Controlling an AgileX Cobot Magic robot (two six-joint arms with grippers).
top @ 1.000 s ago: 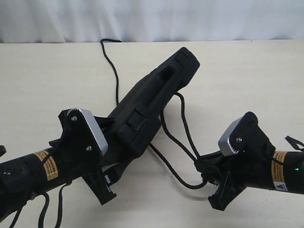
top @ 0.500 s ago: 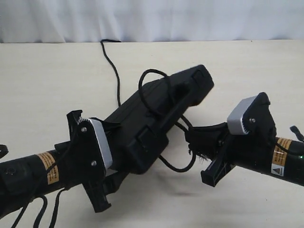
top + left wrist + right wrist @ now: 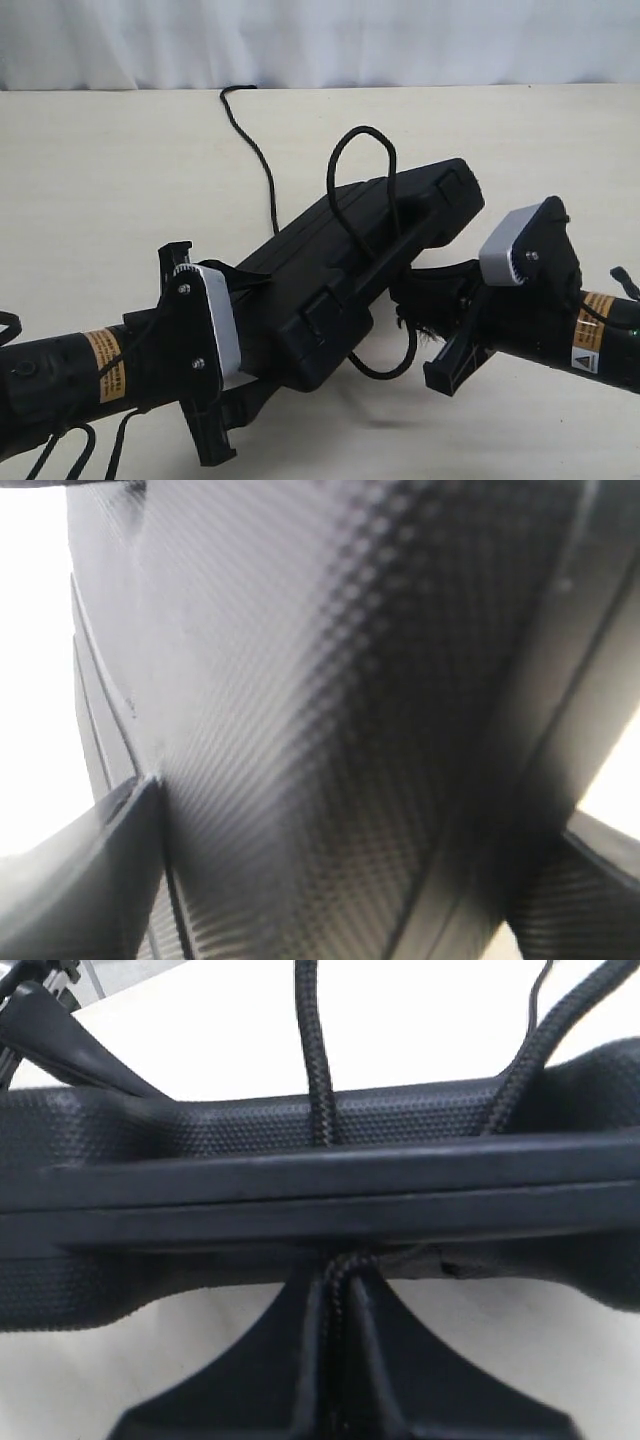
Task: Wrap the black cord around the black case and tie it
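The black case (image 3: 380, 240) hangs tilted above the table, its far end highest. My left gripper (image 3: 248, 330) is shut on its near lower end; in the left wrist view the textured case (image 3: 330, 680) fills the space between both fingers (image 3: 90, 880). The black cord (image 3: 262, 165) comes from the table's far edge, passes behind the case and arches in a loop (image 3: 360, 135) over its top. My right gripper (image 3: 405, 292) is at the case's right edge, shut on the cord (image 3: 340, 1280). Two cord strands (image 3: 315, 1050) cross the case edge (image 3: 250, 1130). A slack loop (image 3: 400, 365) hangs below.
The beige table (image 3: 120, 170) spreads on all sides, with a white backdrop (image 3: 320, 40) along its far edge. Thin robot cables (image 3: 90, 445) dangle under my left arm at the lower left.
The case has been swung to the right, lying flatter. The right gripper rose from the table with the cord, and the cord loop now stands higher over the case.
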